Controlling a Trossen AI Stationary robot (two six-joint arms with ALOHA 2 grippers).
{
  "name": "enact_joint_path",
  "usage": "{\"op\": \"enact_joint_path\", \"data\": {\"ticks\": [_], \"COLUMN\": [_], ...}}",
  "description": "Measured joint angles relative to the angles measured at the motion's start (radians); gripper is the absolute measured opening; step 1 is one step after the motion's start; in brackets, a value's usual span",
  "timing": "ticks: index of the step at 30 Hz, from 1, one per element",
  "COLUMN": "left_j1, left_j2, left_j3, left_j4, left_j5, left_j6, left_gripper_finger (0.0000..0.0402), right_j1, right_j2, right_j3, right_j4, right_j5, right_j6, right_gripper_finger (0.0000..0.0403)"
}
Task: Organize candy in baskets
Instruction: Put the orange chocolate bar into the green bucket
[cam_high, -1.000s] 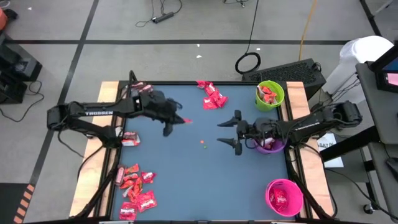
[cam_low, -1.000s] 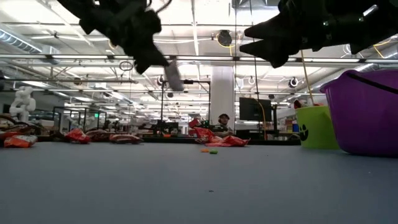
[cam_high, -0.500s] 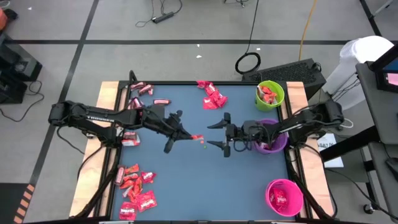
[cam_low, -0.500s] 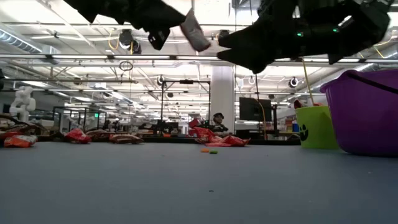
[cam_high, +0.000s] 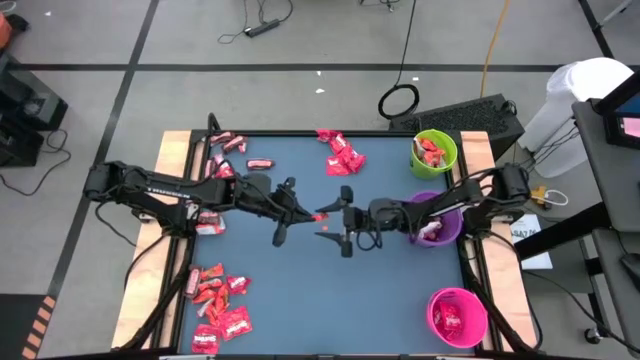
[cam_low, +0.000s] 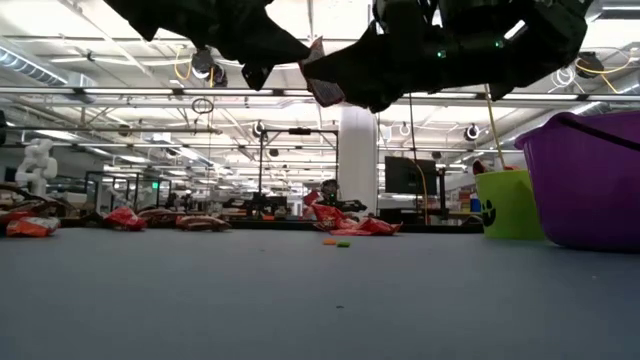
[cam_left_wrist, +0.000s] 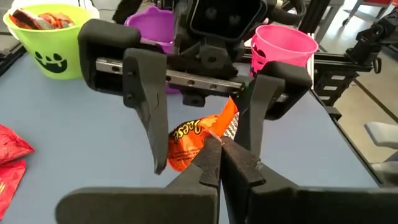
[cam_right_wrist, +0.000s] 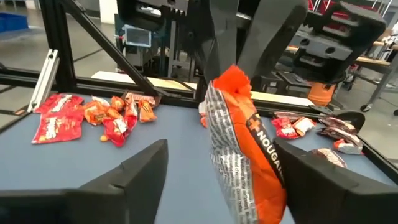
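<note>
Above the middle of the table (cam_high: 300, 290) the left gripper (cam_high: 312, 215) is clamped on one orange candy (cam_left_wrist: 196, 138), holding it out between the spread fingers of the right gripper (cam_high: 345, 215), which flank the wrapper without pressing it. There are three baskets along the right edge: a green basket (cam_high: 434, 153) with a few candies in it at the far corner, a purple basket (cam_high: 436, 224) partly under the right arm, and a pink basket (cam_high: 457, 317) with one candy at the near corner. Loose candies lie in three groups, a pile (cam_high: 216, 308) at the near left corner, a scatter (cam_high: 232, 155) at the far left and a cluster (cam_high: 341, 153) at the far middle, too overlapped to count.
</note>
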Motion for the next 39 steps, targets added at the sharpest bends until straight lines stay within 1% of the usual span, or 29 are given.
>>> {"op": "enact_joint_path", "data": {"ticks": [3, 11, 14, 17, 19, 22, 25, 28, 32, 34, 39], "left_j1": [0.0, 0.0, 0.0, 0.0, 0.0, 0.004, 0.013, 0.016, 0.0, -0.013, -0.043], "left_j2": [0.0, 0.0, 0.0, 0.0, 0.0, 0.0, 0.0, 0.0, 0.0, 0.0, 0.0], "left_j3": [0.0, 0.0, 0.0, 0.0, 0.0, 0.0, 0.0, -0.001, -0.046, -0.082, -0.18], "left_j4": [0.0, 0.021, 0.022, 0.023, 0.026, 0.024, -0.049, -0.15, -0.158, -0.12, 0.055], "left_j5": [0.0, 0.0, 0.0, 0.0, -0.001, -0.001, -0.001, -0.011, -0.081, -0.106, -0.121], "left_j6": [0.0, -0.006, -0.006, -0.006, -0.006, -0.002, 0.025, 0.046, 0.045, 0.045, 0.042], "left_gripper_finger": [0.0006, 0.0006, 0.0006, 0.0009, 0.0021, 0.0053, 0.0086, 0.0105, 0.0109, 0.0109, 0.0109], "right_j1": [0.0, 0.0, 0.0, 0.0, 0.0, 0.0, 0.0, 0.0, 0.0, -0.002, -0.038], "right_j2": [-0.003, -0.005, -0.005, -0.005, -0.005, -0.005, -0.02, -0.064, -0.164, -0.223, -0.374], "right_j3": [0.001, 0.001, 0.001, 0.001, 0.001, 0.001, 0.001, 0.001, 0.001, 0.001, 0.001], "right_j4": [0.0, -0.015, -0.017, -0.018, -0.022, -0.03, -0.073, -0.159, -0.321, -0.421, -0.648], "right_j5": [0.0, 0.0, 0.0, 0.0, 0.0, 0.0, 0.003, 0.023, 0.102, 0.145, 0.265], "right_j6": [-0.007, -0.01, -0.01, -0.01, -0.01, -0.01, -0.008, 0.01, 0.017, 0.028, 0.09], "right_gripper_finger": [0.0224, 0.0058, 0.002, 0.0013, 0.0024, 0.0044, 0.0049, 0.0044, 0.0034, 0.0033, 0.0038]}}
